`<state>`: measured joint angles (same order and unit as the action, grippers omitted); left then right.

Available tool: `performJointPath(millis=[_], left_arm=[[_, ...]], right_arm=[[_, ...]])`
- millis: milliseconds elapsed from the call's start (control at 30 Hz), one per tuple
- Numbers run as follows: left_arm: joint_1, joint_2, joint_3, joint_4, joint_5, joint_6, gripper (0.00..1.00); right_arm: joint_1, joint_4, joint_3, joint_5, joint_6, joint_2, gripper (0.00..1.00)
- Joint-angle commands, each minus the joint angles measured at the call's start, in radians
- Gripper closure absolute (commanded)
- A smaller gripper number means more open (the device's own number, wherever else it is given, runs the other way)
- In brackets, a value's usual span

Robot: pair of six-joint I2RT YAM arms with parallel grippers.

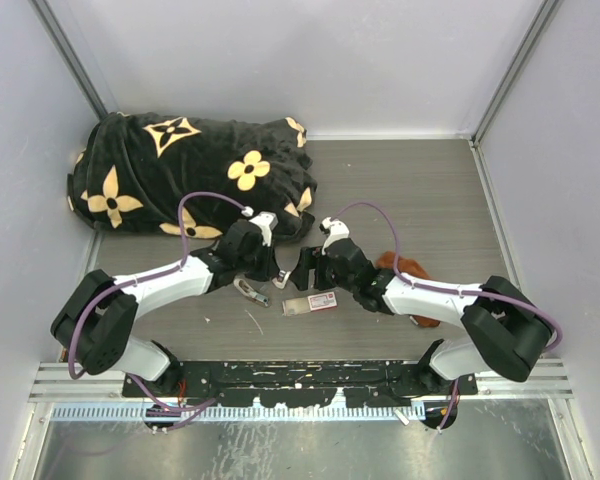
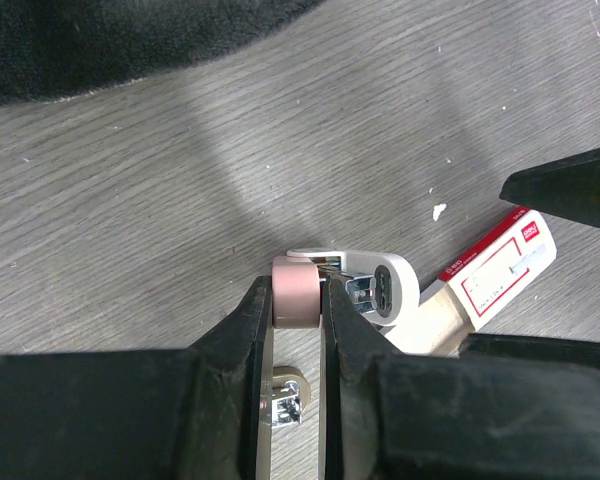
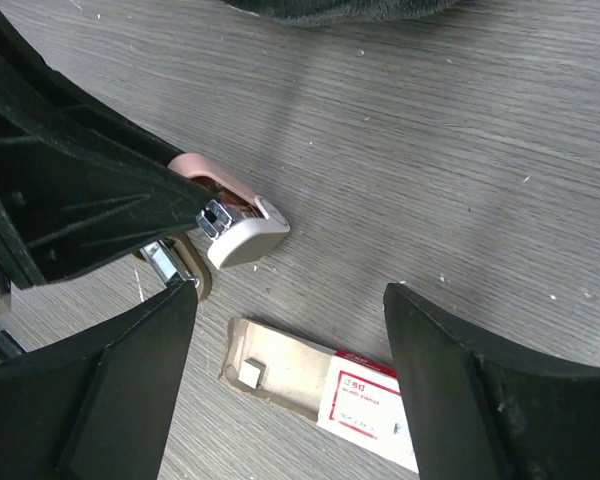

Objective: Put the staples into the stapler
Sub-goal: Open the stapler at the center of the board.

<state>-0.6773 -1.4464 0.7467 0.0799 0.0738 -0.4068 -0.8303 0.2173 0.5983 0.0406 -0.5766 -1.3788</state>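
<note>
Pinch on the left side: left tool (image 2: 297, 305) squeezed tight on the pink rear end of the stapler (image 2: 380, 288), no gap showing. Looks like a steadying hold. Pins the little body low over the desk (image 2: 180, 200), white nose aimed across at the box (image 2: 500, 265). Seems hinged open too, with bare metal under the white cap and a tan part lying beneath the tool, though hard to confirm from these views.

Over to the right: right tool (image 3: 290, 295) spread wide, holding nothing, touching nothing, hanging over the gap between stapler and box. Frames the tan tray (image 3: 280, 360) in its wrist view, sticking partly out of the red-labelled sleeve and lying flat just beside the stapler's nose. Handy placement, by the look of it: short trip from tray to stapler.

Staples (image 3: 250, 372)? Maybe that small pale block in the tray, but too small to tell.

Behind, black flowered blanket (image 1: 190, 170), and rust cloth (image 1: 405, 268) by the right arm, both out of play.

Next up, probably: closing on a strip, a very fine pick.
</note>
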Motion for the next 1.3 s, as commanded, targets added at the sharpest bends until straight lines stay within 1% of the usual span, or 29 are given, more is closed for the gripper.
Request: performJointPath(millis=[0, 133, 300, 567, 833, 900, 1033, 1267], left_arm=[[-0.029, 0.035, 0.050, 0.007, -0.056, 0.047, 1.00], [-0.043, 0.031, 0.059, 0.013, -0.077, 0.058, 1.00], [-0.058, 0.032, 0.069, 0.021, -0.097, 0.071, 1.00], [-0.080, 0.031, 0.085, 0.045, -0.140, 0.097, 1.00], [-0.098, 0.008, 0.112, 0.067, -0.175, 0.113, 1.00], [-0.100, 0.008, 0.114, 0.066, -0.176, 0.112, 1.00], [-0.101, 0.006, 0.118, 0.067, -0.196, 0.109, 1.00], [-0.100, 0.022, 0.100, 0.023, -0.202, 0.054, 1.00]], right_arm=[[-0.006, 0.076, 0.041, 0.022, -0.037, -0.026, 0.22], [-0.006, 0.092, 0.058, 0.037, -0.056, -0.064, 0.27], [-0.006, 0.127, 0.066, 0.026, -0.065, -0.092, 0.29], [-0.006, 0.159, 0.067, 0.015, -0.077, -0.091, 0.29], [-0.004, 0.185, 0.059, 0.021, -0.081, -0.104, 0.32], [-0.004, 0.182, 0.063, 0.021, -0.082, -0.122, 0.35], [-0.005, 0.151, 0.059, 0.036, -0.079, -0.137, 0.43], [-0.004, 0.128, -0.006, 0.071, -0.088, -0.151, 0.50]])
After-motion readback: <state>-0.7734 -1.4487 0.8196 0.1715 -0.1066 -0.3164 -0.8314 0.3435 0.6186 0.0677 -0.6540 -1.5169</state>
